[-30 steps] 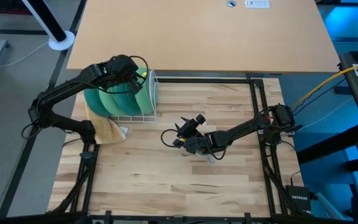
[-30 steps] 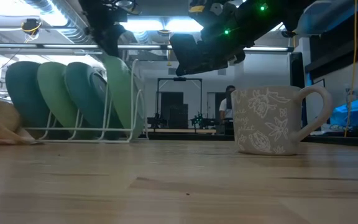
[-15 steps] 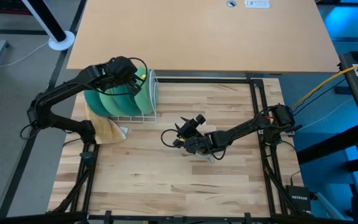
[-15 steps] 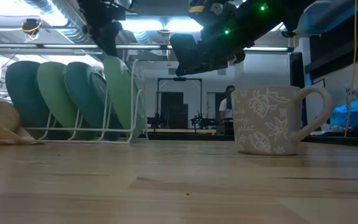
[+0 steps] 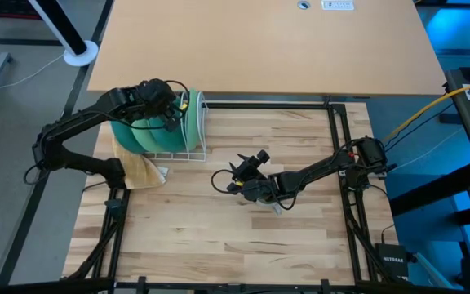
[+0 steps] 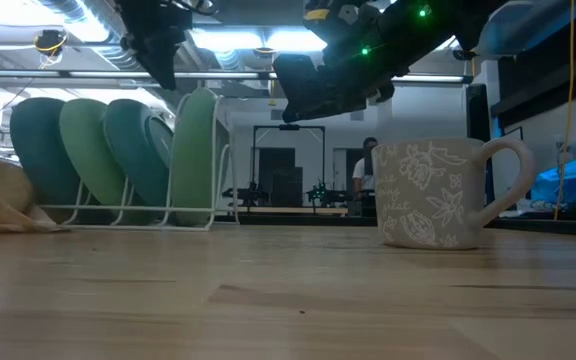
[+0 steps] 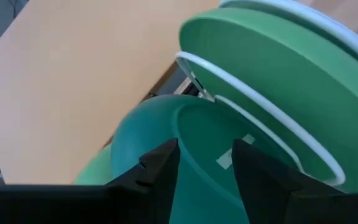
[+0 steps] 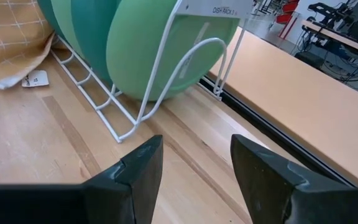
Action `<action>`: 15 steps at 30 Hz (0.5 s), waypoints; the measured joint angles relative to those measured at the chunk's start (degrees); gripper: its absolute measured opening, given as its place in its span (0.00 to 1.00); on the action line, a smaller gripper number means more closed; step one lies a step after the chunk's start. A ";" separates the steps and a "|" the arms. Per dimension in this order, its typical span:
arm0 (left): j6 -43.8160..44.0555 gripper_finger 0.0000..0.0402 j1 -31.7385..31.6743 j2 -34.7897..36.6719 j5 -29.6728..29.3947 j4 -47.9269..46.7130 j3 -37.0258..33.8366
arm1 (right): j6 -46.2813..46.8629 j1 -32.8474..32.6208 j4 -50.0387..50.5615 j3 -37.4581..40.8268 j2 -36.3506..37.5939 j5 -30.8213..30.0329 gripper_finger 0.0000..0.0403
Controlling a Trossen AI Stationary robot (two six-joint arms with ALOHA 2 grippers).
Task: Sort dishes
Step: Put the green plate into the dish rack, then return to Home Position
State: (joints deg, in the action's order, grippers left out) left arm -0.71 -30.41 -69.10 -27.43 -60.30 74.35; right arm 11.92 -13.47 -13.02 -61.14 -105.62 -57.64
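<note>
Several dishes stand on edge in the white wire rack [image 6: 118, 214] at the far left: dark teal [image 6: 36, 150], light green [image 6: 88, 150] and teal [image 6: 131, 150] plates. A light green plate [image 6: 196, 150] stands upright in the end slot. My left gripper [image 7: 207, 171] hangs open just above the teal plates [image 5: 171, 110], its fingers apart from them in the low view. The grey mug [image 6: 438, 195] stands on the table. My right gripper [image 8: 194, 180] hovers open over the table's middle [image 5: 239, 173], pointing at the rack.
A tan waffle cloth [image 5: 141, 171] lies bunched against the rack's near left corner. Black frame rails [image 5: 337, 147] border the wooden table. The near half of the table is bare wood [image 5: 219, 245].
My left gripper has drawn back toward the table's left edge, off the end light green plate, with its finger gap unchanged. That plate, which leaned toward the other plates, now stands upright in the rack's end slot.
</note>
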 joint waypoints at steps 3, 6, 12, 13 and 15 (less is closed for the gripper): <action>0.79 0.36 0.00 0.00 -0.01 0.43 0.02 | 0.00 0.00 -0.02 0.00 0.00 0.62 0.48; 1.56 0.36 0.00 0.00 0.05 0.69 0.02 | 0.00 0.00 -0.02 0.00 0.00 1.10 0.48; 5.15 0.36 2.23 1.21 6.64 0.57 0.08 | -2.62 -0.04 1.06 0.00 0.19 1.06 0.48; 5.71 0.36 2.88 1.86 7.63 0.56 0.11 | -4.69 -0.20 1.96 0.02 0.75 0.43 0.48; 6.74 0.36 4.34 3.64 8.38 0.16 0.11 | -8.07 -0.91 2.31 0.07 2.70 -2.49 0.48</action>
State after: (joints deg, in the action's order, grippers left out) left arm 6.03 -26.07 -65.46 -19.05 -60.14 74.46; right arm 3.85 -14.39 -10.71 -61.08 -102.92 -60.14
